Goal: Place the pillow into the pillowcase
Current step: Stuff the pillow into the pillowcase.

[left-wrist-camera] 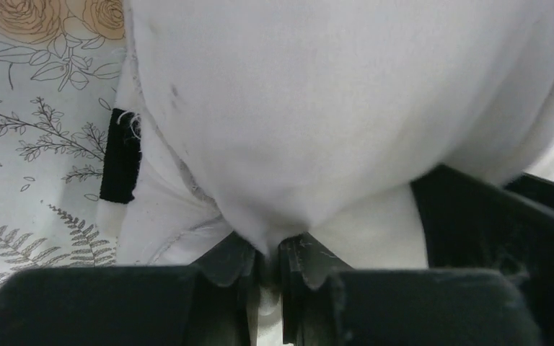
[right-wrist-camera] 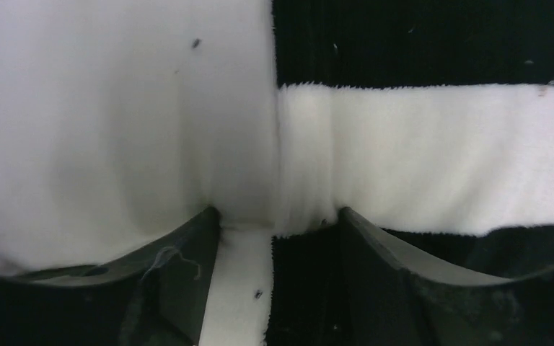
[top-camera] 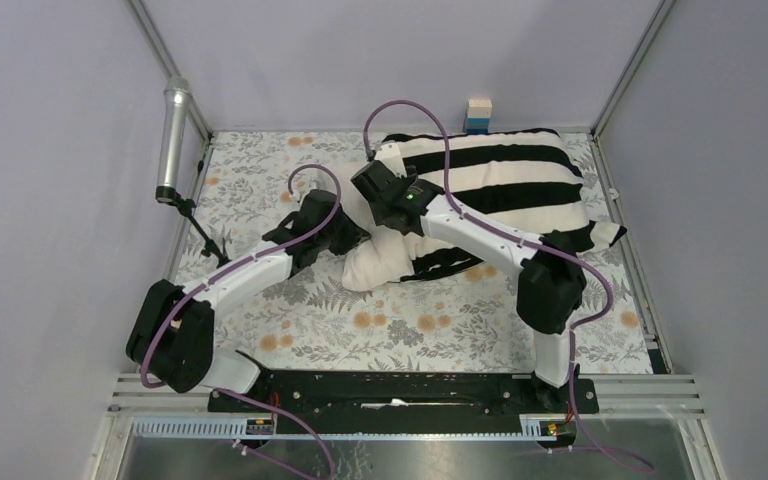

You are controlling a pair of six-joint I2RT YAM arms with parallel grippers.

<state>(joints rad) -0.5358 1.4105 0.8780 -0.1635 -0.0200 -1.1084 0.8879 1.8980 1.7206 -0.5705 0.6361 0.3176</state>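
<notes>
The black-and-white striped pillowcase (top-camera: 505, 185) lies at the back right of the table. The off-white pillow (top-camera: 380, 262) bulges out of its left end. My left gripper (top-camera: 358, 240) is shut on a pinch of the pillow's smooth fabric (left-wrist-camera: 317, 108), and the left gripper's (left-wrist-camera: 270, 249) jaws are nearly together. My right gripper (top-camera: 382, 185) sits on top at the pillowcase mouth. In the right wrist view the right gripper (right-wrist-camera: 278, 216) is open, its jaws straddling the pillowcase's hem (right-wrist-camera: 303, 158), with the pillow (right-wrist-camera: 101, 130) to the left.
A floral cloth (top-camera: 310, 320) covers the table. A silver cylinder on a stand (top-camera: 173, 140) leans at the left edge. A small block stack (top-camera: 478, 115) stands at the back wall. Metal frame posts and grey walls enclose the table.
</notes>
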